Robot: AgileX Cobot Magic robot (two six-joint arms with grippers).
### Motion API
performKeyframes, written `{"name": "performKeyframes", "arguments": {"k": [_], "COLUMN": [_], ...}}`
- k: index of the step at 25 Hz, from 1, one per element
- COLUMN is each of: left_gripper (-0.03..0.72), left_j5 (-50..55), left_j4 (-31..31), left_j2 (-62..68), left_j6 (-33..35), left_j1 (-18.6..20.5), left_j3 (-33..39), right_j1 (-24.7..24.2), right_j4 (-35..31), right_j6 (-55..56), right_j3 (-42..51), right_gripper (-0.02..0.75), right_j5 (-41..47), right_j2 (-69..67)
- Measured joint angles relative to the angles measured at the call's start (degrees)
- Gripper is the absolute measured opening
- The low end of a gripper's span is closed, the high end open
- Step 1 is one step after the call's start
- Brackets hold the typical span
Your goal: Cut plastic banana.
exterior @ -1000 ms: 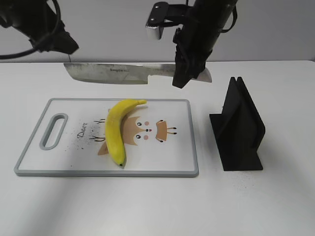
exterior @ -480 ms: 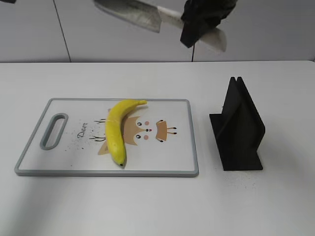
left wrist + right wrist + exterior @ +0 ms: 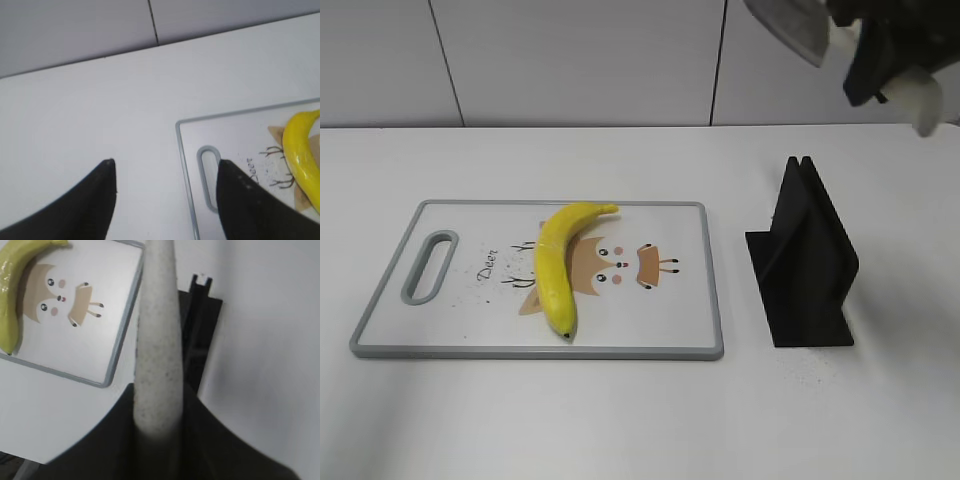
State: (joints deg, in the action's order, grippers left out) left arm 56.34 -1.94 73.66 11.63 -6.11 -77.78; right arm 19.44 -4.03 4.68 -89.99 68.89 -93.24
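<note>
The plastic banana (image 3: pixel 555 265) lies curved on the cutting board (image 3: pixel 655 315), stem toward the far edge, dark tip toward the front. It also shows in the left wrist view (image 3: pixel 300 155) and the right wrist view (image 3: pixel 10 290). My right gripper (image 3: pixel 882 62) is shut on a knife (image 3: pixel 790 25) by its pale speckled handle (image 3: pixel 157 340), high at the top right, above the black knife stand (image 3: pixel 805 260). My left gripper (image 3: pixel 165 165) is open and empty above the bare table, left of the board's handle end (image 3: pixel 207 175). It is out of the exterior view.
The black slotted knife stand (image 3: pixel 202 330) is upright on the table right of the board. The board (image 3: pixel 115 315) has a grey rim and a deer print. A grey wall runs behind the white table (image 3: pixel 620 420).
My right gripper has lifted the knife from above the board's far edge and carried it up and right, over the stand. My left arm has left the exterior view.
</note>
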Motion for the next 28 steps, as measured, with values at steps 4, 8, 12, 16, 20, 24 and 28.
{"name": "performKeyframes", "arguments": {"k": [4,8,12,16,20,24,28], "left_gripper": [0.596,0.593,0.593,0.593,0.593,0.592,0.592], "left_j5": [1.16,1.06,0.99,0.69,0.69,0.80,3.13], "left_j4": [0.79,0.91,0.91,0.91,0.91,0.87,0.81], "left_j2": [-4.11,-10.42,-17.23,-25.16,-34.82,-45.17,-55.57], "left_j6": [-0.92,-1.06,-1.10,-1.10,-1.10,-1.10,-1.10], "left_j1": [1.04,1.04,1.04,1.04,1.04,1.04,1.04], "left_j3": [3.60,9.68,15.33,21.45,29.37,37.60,42.67], "right_j1": [-1.26,-1.26,-1.26,-1.26,-1.26,-1.26,-1.26], "right_j4": [0.00,-0.29,-0.29,-0.63,-0.80,-1.57,-2.97], "right_j6": [3.85,7.93,10.16,10.70,10.80,10.82,10.87], "right_j3": [9.35,16.47,21.04,23.78,26.06,27.17,27.21], "right_gripper": [0.181,0.181,0.181,0.181,0.181,0.181,0.180], "right_j5": [-2.68,-4.75,-6.47,-8.38,-9.55,-9.99,-10.57], "right_j2": [6.64,11.07,11.74,11.74,11.74,11.74,11.69]}}
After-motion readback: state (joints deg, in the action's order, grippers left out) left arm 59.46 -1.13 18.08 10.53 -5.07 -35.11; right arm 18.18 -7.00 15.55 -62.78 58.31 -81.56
